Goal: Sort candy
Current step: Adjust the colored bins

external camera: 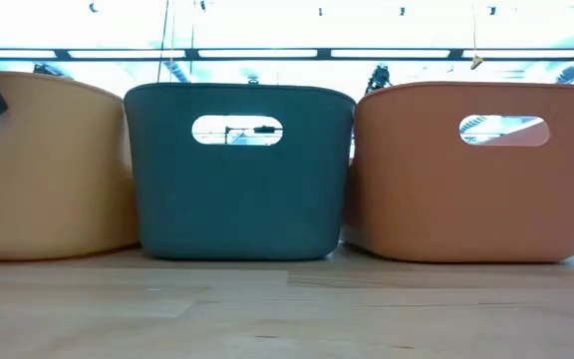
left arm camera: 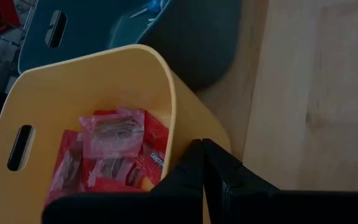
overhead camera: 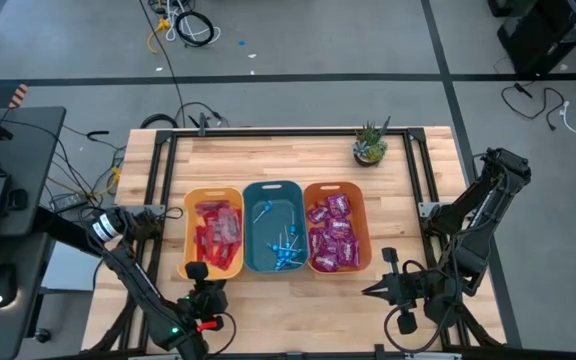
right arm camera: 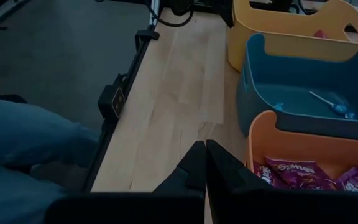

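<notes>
Three plastic bins stand side by side at the centre of the wooden table [overhead camera: 298, 155], their long sides touching: a yellow bin [overhead camera: 190, 232] toward 9 o'clock, a teal bin [overhead camera: 272, 192] in the middle, and an orange bin [overhead camera: 361, 225] toward 3 o'clock. All the candy in view lies inside these bins. The flat red packets [overhead camera: 218, 232] fill the yellow bin, the blue lollipops [overhead camera: 286, 250] on thin white sticks lie in the teal bin, most of them at its 6 o'clock end, and the shiny purple-magenta packets [overhead camera: 333, 232] fill the orange bin. A small potted plant [overhead camera: 370, 146] stands at about 1 o'clock from the bins, near the far edge of the table and well apart from them. The left gripper [overhead camera: 197, 271] is clenched with its fingers pressed together and empty, hanging over the 6 o'clock end of the yellow bin. The right gripper [overhead camera: 368, 292] is likewise clenched on nothing, near the table's front edge at about 5 o'clock from the orange bin, its tips pointing toward 9 o'clock. In the low view the three bin walls show from the front, each teal and orange wall with a handle slot.
</notes>
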